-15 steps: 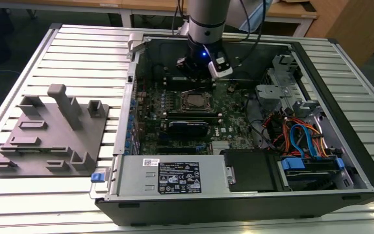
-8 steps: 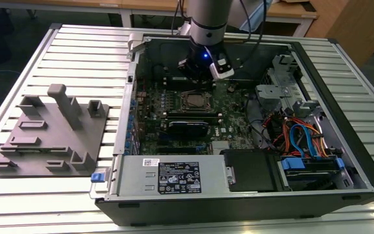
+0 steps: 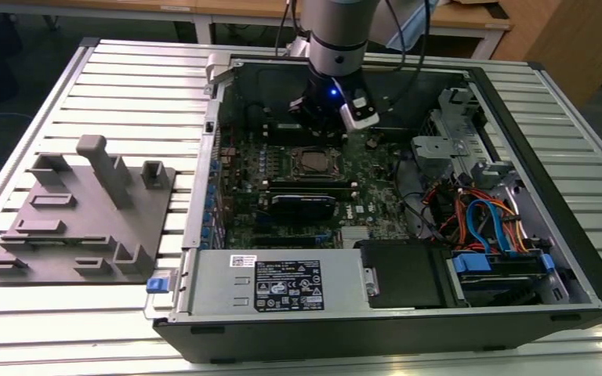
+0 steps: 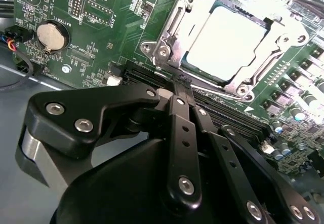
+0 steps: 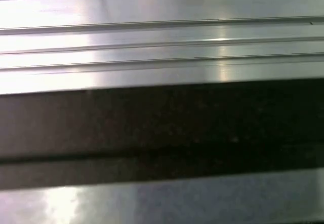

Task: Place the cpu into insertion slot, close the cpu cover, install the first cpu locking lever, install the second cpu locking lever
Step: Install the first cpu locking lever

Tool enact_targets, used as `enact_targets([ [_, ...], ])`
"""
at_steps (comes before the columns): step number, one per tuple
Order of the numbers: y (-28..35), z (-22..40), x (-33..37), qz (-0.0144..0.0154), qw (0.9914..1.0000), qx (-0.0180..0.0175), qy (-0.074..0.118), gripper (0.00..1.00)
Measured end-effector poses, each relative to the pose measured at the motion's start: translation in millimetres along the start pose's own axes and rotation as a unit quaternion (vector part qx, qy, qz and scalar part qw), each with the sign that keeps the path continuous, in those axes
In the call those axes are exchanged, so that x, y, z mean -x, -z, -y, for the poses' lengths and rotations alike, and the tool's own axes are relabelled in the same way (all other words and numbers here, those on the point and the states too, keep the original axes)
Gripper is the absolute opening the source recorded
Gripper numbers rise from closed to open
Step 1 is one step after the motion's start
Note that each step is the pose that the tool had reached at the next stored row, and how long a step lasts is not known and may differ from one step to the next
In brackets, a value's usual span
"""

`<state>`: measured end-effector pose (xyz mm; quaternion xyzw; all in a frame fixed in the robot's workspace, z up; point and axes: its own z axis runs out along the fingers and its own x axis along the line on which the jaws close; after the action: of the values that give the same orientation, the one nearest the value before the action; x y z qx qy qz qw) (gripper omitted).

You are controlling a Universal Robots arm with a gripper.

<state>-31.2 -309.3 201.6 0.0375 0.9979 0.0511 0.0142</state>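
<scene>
**Clerk:** What does the exterior view show?

**Inspector:** An open computer case (image 3: 385, 345) lies on a slatted metal tabletop (image 3: 123, 86). The arm (image 3: 338, 31) comes down into the case at its far side. Its gripper (image 3: 322, 117) hangs over the green motherboard (image 3: 369, 196), just beyond the insertion slot (image 3: 294, 160), which sits near the board's middle. A grey fixture block (image 3: 81, 227) stands on the tabletop at the exterior view's left, outside the case. Blue and orange cables (image 3: 484, 223) bunch inside the case at the exterior view's right.

**Clerk:** And the second wrist view?

**Inspector:** The fingers (image 4: 181, 127) are black and pressed together along their length, with nothing between them. Their tips are near one corner of the socket; I cannot tell whether they touch it. The cpu (image 4: 228, 44) lies flat in the slot, and its top glares bright. The cpu cover (image 4: 172, 41), a silver frame, lies down around the chip, which shows through the square cut-out. A round coin battery (image 4: 52, 35) sits on the board, well apart from the socket. Long black card slots (image 4: 228, 117) run just beside the socket, under the fingers' tips.

**Clerk:** And the first wrist view?

**Inspector:** Ribbed bright metal bands (image 5: 162, 46) run across the view, with a broad dark band (image 5: 162, 127) below them. I cannot tell what the dark band is.
</scene>
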Motion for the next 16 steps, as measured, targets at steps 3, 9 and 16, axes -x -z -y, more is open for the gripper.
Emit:
enact_targets([
  [3,-1.3,0.1,0.7,0.0001,1.0,-0.0004,0.0,0.1],
  [9,-2.9,0.3,1.1,-0.0001,1.0,-0.0009,0.0,0.1],
  [16,0.7,-0.2,1.2,0.0001,1.0,-0.0005,0.0,0.1],
])
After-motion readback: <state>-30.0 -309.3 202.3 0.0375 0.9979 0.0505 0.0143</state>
